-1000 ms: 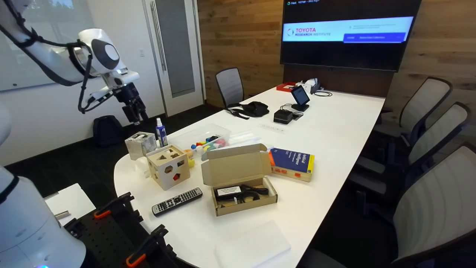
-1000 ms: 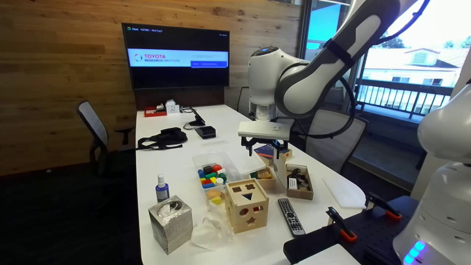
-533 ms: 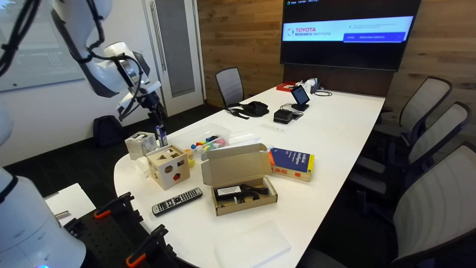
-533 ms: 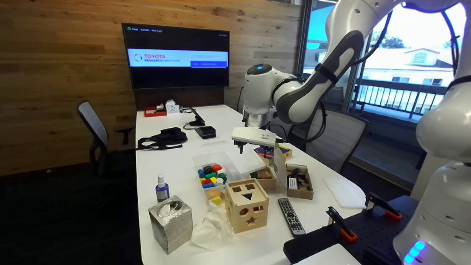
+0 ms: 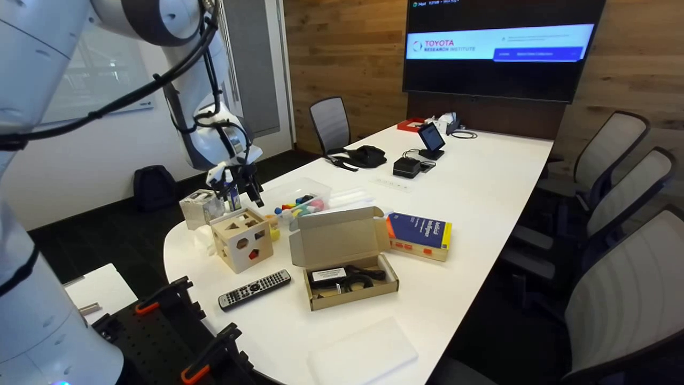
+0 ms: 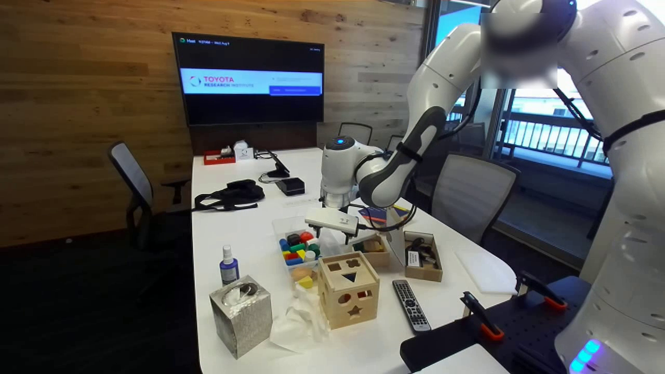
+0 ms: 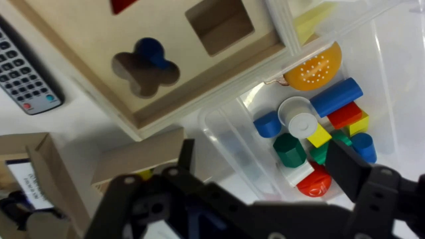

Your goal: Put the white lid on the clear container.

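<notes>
Near the clear container [image 7: 240,149], fingers [image 7: 347,171] stand wide and empty, dropped lower than a second ago, likely reaching in to grasp; covering not yet done.

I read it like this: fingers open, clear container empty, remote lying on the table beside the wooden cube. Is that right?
Not quite: the clear container is not empty. The wrist view shows colored blocks inside it. The rest stands: the fingers are open, and the remote lies on the table beside the wooden cube.

Arm [image 6: 441,72] arched, pincer [image 7: 261,147] downward, spread wide
</notes>
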Controlling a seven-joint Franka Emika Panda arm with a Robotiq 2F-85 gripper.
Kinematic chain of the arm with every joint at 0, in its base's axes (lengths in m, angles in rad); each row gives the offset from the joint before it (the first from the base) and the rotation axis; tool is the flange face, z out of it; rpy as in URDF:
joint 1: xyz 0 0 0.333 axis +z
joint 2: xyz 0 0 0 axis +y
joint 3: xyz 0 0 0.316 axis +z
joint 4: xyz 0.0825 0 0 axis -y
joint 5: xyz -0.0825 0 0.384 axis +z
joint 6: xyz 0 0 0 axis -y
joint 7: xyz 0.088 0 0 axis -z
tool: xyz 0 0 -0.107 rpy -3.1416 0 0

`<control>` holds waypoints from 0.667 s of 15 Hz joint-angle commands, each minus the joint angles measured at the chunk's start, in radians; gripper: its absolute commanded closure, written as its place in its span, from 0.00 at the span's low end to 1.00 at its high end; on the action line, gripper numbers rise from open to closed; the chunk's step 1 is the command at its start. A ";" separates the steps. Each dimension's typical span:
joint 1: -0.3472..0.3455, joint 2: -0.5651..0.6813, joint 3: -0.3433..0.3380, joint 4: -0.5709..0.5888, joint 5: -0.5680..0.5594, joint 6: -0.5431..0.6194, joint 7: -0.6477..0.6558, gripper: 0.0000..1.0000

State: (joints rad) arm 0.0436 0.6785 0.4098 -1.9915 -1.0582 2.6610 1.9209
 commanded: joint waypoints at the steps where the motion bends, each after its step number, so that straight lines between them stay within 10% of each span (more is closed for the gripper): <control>1: 0.128 -0.002 -0.134 0.020 0.110 0.066 -0.063 0.00; 10: 0.163 0.049 -0.179 0.090 -0.006 0.067 0.086 0.00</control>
State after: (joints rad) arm 0.1482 0.7242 0.2993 -1.9238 -0.9884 2.7130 1.8805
